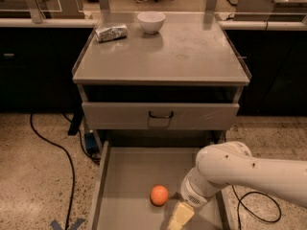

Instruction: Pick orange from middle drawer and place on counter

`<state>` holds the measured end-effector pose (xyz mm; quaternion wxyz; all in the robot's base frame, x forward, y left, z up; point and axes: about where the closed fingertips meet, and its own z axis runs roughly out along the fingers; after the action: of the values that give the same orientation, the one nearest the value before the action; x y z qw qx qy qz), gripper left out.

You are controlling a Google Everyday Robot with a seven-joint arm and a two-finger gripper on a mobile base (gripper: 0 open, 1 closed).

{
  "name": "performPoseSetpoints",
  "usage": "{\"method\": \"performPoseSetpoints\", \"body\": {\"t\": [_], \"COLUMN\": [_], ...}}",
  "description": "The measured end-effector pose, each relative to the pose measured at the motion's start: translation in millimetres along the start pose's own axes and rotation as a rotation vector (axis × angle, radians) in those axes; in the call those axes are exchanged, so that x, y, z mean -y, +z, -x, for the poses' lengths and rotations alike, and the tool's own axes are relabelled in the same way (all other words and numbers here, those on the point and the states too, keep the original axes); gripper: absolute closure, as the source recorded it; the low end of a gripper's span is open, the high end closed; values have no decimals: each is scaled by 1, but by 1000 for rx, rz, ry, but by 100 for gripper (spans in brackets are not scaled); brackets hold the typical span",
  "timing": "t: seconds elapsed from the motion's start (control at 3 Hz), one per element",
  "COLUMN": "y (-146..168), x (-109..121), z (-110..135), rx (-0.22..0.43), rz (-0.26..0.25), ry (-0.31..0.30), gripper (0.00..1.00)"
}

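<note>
Orange: sits on the bare floor of the pulled-out drawer, toward the front and about midway across. Nothing is touching it.
Drawer: open far enough that the fruit can be reached from straight above, which is probably why the arm comes in over the top.
Gripper: low inside the drawer, just to the right of the orange and close to it, with a thin gap between them.
Jaws: a pale yellowish piece runs off the lower edge of the view — I cannot tell whether they are wide or narrow. They hold nothing I can see.
Arm: the white arm reaches in from the right and bends down over the drawer's right wall, so the wrist hangs beside the fruit rather than over it.
Step in hand: by my reading, lining up for the grasp. The pick has not been made.
Next move: probably a small shift left to bring the fruit into the grasp. A round, smooth fruit may roll if nudged from one side.
Bench: the grey top of the cabinet, where the orange is meant to end up. A white bowl and a crumpled silvery packet sit along its far edge, so the near part is the natural landing spot.
Upper drawer front: shut — it does not block the lift.
</note>
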<state>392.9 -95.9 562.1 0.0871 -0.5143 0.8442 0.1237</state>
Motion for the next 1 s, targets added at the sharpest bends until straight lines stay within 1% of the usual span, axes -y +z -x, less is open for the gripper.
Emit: {"method": "performPoseSetpoints", "body": {"t": [0.33, 0.67, 1.0], "y": [18, 39, 87], "x": [20, 38, 47], "z": [15, 32, 29], "rx": [78, 126, 138], "rz": [2, -18, -11], "ry": [48, 81, 152], "gripper": [0, 0, 0]}}
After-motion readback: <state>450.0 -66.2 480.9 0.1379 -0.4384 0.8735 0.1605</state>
